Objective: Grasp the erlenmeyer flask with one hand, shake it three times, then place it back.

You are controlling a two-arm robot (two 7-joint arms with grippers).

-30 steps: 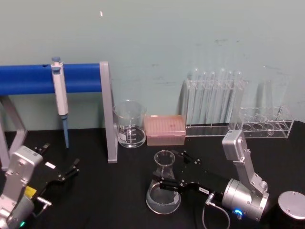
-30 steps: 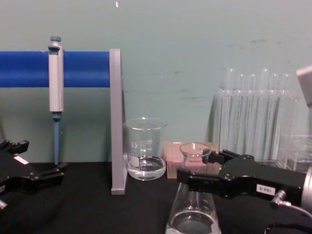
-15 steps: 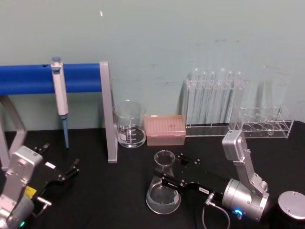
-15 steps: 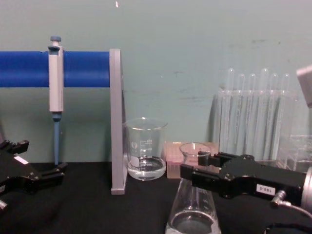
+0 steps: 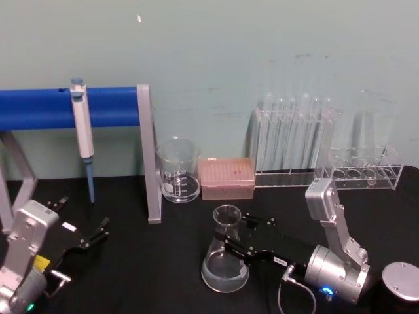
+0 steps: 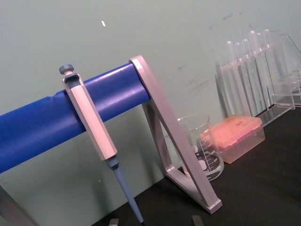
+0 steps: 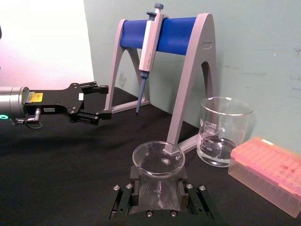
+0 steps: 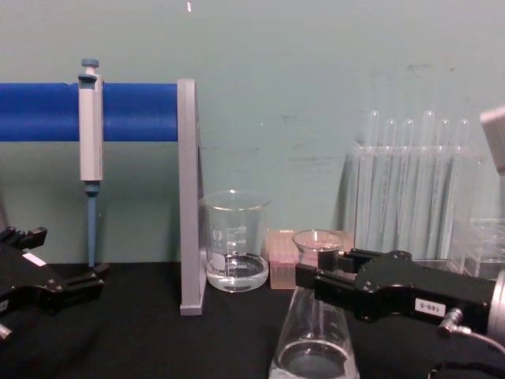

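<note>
J: Black tabletop (image 5: 150,275), pale green wall (image 5: 216,59) behind. Rundown, left to right?

R: Left gripper (image 5: 82,219) sits lower left in the head view, fingers spread wide, holding nothing. Above it, upper left, a pipette (image 5: 82,127) hangs on the blue stand (image 5: 111,108).

J: Centre?

R: Beaker (image 5: 178,171) with a little liquid, then a pink tip box (image 5: 226,176) just beside it, both back by the wall. The erlenmeyer flask (image 5: 225,258) is lower centre, in front of the tip box and apart from it. It's roughly upright with some clear liquid inside. Base looks down on the table in the head view.

J: Hand status?

R: Right gripper (image 5: 239,232) reaches in from lower right, clamped on the flask neck just under the rim, one finger each side. In the right wrist view the pads (image 7: 133,181) sit against the glass on both sides. Gap is about neck width.

J: Right side?

R: Test tube rack (image 5: 294,140), then a second clear rack (image 5: 363,167), upper right along the wall.
</note>
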